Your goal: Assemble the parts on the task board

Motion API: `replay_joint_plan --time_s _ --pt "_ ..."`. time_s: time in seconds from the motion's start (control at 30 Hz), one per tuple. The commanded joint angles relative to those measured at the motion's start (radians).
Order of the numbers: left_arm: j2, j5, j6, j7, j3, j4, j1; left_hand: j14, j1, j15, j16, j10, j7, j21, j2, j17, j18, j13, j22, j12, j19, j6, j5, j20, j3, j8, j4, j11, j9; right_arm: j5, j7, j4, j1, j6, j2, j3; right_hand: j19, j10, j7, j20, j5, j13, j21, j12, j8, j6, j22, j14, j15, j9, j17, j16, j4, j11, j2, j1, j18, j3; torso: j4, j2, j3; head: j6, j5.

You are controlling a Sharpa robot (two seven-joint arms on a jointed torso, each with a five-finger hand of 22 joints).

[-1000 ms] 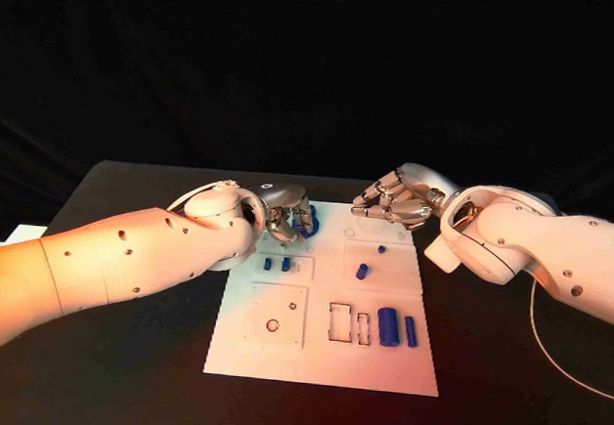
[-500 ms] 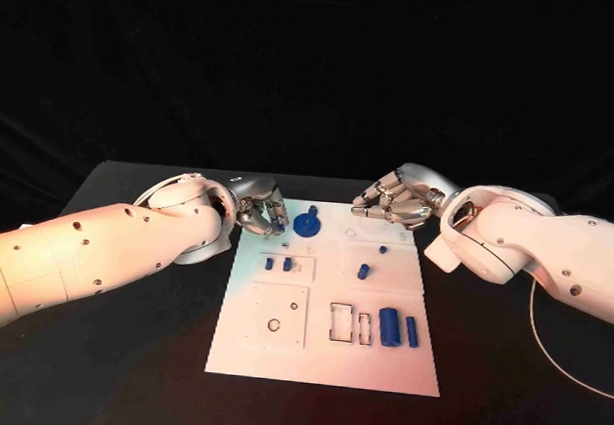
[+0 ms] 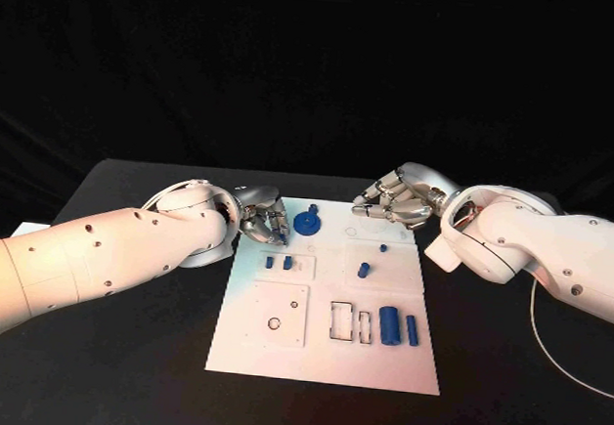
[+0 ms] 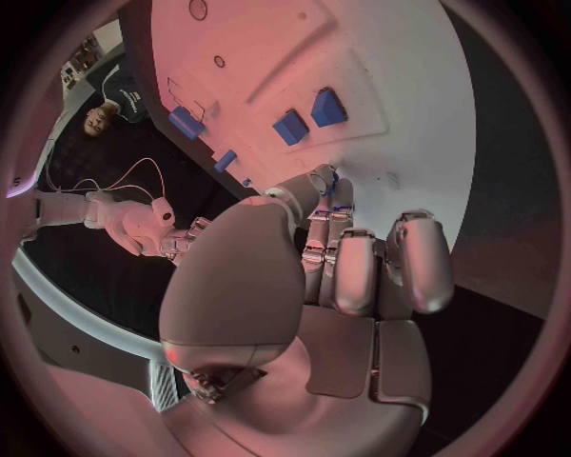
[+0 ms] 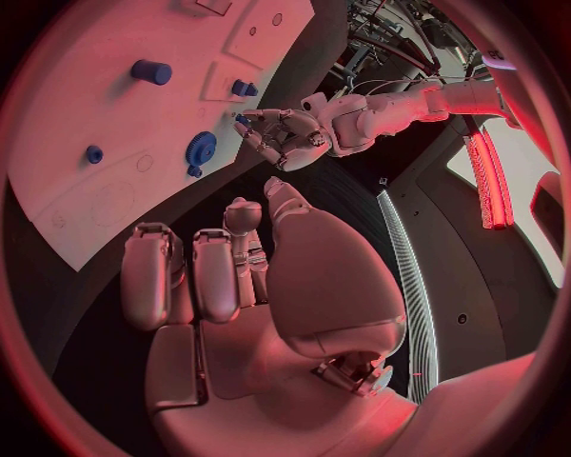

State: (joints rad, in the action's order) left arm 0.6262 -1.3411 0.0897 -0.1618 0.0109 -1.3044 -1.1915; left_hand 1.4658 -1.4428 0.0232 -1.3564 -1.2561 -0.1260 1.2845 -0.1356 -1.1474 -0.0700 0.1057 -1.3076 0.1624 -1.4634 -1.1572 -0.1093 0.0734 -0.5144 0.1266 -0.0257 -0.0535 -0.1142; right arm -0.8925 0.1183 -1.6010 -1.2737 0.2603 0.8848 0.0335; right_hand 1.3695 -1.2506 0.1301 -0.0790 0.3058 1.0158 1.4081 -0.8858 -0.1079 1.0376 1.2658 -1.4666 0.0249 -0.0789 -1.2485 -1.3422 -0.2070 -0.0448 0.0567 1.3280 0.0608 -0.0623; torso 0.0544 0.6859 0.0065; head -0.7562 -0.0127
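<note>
The white task board (image 3: pixel 325 361) lies in the middle of the table. A round blue part (image 3: pixel 306 220) (image 5: pixel 200 148) stands at its far left corner. My left hand (image 3: pixel 264 222) (image 4: pixel 345 276) hovers just left of that part, apart from it, with its fingers curled in on a small blue piece. My right hand (image 3: pixel 400 204) (image 5: pixel 226 276) hangs over the board's far right corner, its fingers curled too and nothing in them. Two small blue blocks (image 3: pixel 278 262) (image 4: pixel 307 117) sit in a recess near the left hand. Two blue cylinders (image 3: pixel 398 328) lie at the board's right side.
Small blue pegs (image 3: pixel 363 270) lie on the board's right half between the hands. An outlined rectangular slot (image 3: pixel 341 323) is next to the cylinders, and a square panel with holes (image 3: pixel 279 316) is to its left. Black table (image 3: pixel 127 357) surrounds the board.
My left hand has drawn back to the left from the round blue part with a small blue piece in its fingers; the part now stands alone on the board. The right hand has not moved.
</note>
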Motion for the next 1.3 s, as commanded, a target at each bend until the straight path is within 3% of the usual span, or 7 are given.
replay_joint_plan --time_s 0.03,0.63,1.3 --pt "-0.007 -0.031 -0.023 0.013 0.000 0.002 0.001 0.022 0.011 0.001 0.006 0.000 -0.006 -0.001 -0.002 0.001 0.008 0.002 -0.088 -0.006 -0.023 -0.004 -0.003 0.002 -0.005 -0.002 -0.001 -0.004 -0.001 -0.002 -0.009 0.000 0.001 -0.013 -0.002 0.000 -0.003 0.003 -0.003 0.000 0.004 0.001 -0.004 -0.002 -0.003 0.002 -0.001 -0.041 0.007 -0.002 0.000 0.004 0.001 0.004 -0.005 0.004 0.010 0.006 0.0002 0.000 0.0006 -0.001 -0.001" --pt "-0.029 -0.049 -0.051 0.008 0.004 0.034 0.003 0.019 0.012 0.001 0.010 0.000 -0.006 -0.002 -0.003 0.007 0.008 0.002 -0.087 -0.010 -0.022 -0.002 -0.002 0.003 -0.007 -0.004 -0.003 -0.004 0.000 -0.002 -0.008 0.000 0.001 -0.014 -0.003 0.000 -0.003 0.003 -0.003 0.000 0.004 0.001 -0.004 -0.002 -0.003 0.002 -0.001 -0.041 0.007 -0.002 0.000 0.004 0.001 0.004 -0.005 0.004 0.010 0.006 0.0004 0.000 0.0009 -0.006 -0.001" --pt "-0.041 -0.050 -0.058 0.005 0.006 0.034 0.003 0.018 0.018 0.001 0.012 -0.004 -0.005 -0.001 -0.002 0.013 0.008 0.004 -0.089 -0.012 -0.022 -0.007 -0.001 0.003 -0.009 -0.004 -0.004 -0.003 -0.001 0.002 -0.009 0.010 0.003 -0.014 -0.003 0.000 -0.003 0.002 -0.003 0.000 0.005 0.001 -0.005 -0.002 -0.003 0.003 -0.002 -0.042 0.007 -0.002 0.000 0.004 0.000 0.004 -0.006 0.005 0.010 0.007 0.0004 -0.001 0.0011 -0.010 0.002"
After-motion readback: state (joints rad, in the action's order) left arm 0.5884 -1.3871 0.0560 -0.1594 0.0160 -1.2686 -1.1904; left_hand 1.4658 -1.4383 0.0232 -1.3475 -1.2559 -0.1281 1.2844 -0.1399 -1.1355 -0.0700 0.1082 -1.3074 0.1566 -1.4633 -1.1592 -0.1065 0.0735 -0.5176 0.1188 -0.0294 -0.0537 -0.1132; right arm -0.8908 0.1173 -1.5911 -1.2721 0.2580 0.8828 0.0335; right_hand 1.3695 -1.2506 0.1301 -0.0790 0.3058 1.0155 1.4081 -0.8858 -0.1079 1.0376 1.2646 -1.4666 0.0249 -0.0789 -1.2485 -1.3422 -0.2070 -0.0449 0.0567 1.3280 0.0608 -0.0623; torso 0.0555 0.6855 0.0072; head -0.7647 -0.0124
